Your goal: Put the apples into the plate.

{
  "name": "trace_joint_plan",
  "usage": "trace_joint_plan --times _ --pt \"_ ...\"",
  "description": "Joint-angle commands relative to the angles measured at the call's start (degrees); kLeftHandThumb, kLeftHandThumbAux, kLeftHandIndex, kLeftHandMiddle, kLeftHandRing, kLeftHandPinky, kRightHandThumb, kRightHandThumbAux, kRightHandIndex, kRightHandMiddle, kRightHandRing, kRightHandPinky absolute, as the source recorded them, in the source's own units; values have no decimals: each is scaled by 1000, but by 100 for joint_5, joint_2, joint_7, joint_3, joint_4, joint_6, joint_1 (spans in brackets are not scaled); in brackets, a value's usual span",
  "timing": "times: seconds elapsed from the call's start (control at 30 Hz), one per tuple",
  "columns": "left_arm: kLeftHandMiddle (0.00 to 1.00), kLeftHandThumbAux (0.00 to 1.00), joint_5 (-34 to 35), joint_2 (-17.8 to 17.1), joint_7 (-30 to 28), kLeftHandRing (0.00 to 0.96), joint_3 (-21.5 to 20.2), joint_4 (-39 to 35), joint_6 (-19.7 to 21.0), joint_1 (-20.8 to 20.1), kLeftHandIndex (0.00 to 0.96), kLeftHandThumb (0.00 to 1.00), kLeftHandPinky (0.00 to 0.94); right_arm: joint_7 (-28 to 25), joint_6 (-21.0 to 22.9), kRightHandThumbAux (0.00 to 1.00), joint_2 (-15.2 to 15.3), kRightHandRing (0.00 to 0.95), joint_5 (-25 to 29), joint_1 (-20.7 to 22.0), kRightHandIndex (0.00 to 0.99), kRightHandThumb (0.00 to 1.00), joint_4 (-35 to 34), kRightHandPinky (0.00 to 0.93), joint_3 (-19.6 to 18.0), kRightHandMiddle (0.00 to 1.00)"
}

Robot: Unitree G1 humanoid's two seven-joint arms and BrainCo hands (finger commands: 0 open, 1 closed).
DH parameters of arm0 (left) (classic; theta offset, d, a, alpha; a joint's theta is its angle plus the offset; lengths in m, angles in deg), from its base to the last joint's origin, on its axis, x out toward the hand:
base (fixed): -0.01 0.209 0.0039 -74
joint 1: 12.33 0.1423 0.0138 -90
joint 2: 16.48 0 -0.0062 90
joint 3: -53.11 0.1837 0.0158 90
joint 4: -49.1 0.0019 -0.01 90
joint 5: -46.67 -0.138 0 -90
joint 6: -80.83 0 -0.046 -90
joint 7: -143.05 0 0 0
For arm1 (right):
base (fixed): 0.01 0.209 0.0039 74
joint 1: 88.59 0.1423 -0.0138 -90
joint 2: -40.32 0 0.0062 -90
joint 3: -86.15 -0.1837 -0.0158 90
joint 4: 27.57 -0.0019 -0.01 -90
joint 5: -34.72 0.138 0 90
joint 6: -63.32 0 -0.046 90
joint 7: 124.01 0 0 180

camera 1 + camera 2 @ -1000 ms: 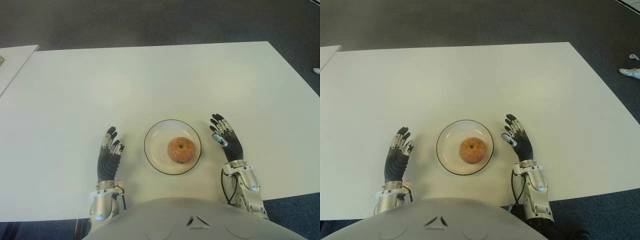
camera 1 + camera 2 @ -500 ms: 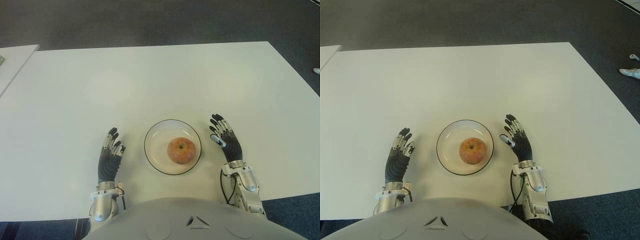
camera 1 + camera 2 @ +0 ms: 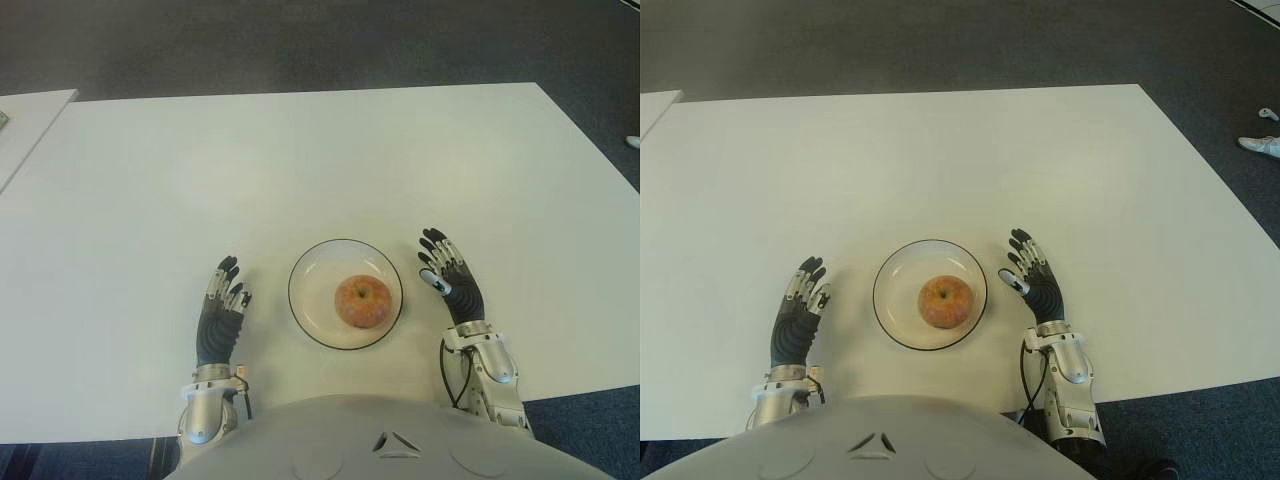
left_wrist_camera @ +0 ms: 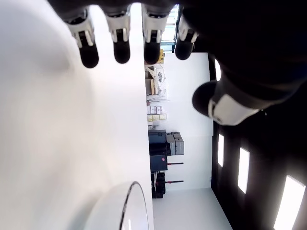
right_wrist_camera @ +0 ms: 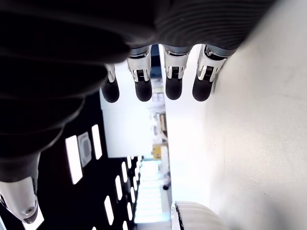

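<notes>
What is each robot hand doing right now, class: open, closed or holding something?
Left robot hand: open, holding nothing, left of the plate.
Right robot hand: open, holding nothing, right of the plate.

Red-orange apple [image 3: 362,301], white plate [image 3: 312,306] with dark rim, white table [image 3: 300,160], black-and-silver hands

We have a left hand [image 3: 220,318] and right hand [image 3: 455,285] with ribbed black palms, silver-jointed black-tipped fingers, silver wrists trailing black cables, plus a grey torso [image 3: 390,440].
</notes>
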Motion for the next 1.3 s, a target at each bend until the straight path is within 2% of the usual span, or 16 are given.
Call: trace_joint_plan --times 0.03,0.47,0.67,1.3 --pt "76 557 34 -52 -58 78 -14 8 43 44 77 95 113 20 141 623 -43 61 -46 -151 87 162 67 86 7 88" --pt "70 552 42 -67 -79 78 3 -16 268 41 70 84 120 8 207 628 -38 53 19 -199 84 184 3 83 -22 84" --pt "76 552 181 -89 -121 81 -83 267 390 -118 73 70 114 9 264 627 -32 53 21 -234 88 189 -62 80 -9 87" --pt "82 566 106 9 8 84 -96 471 605 -253 69 49 102 24 557 624 17 54 -39 -334 54 141 -289 67 33 77"
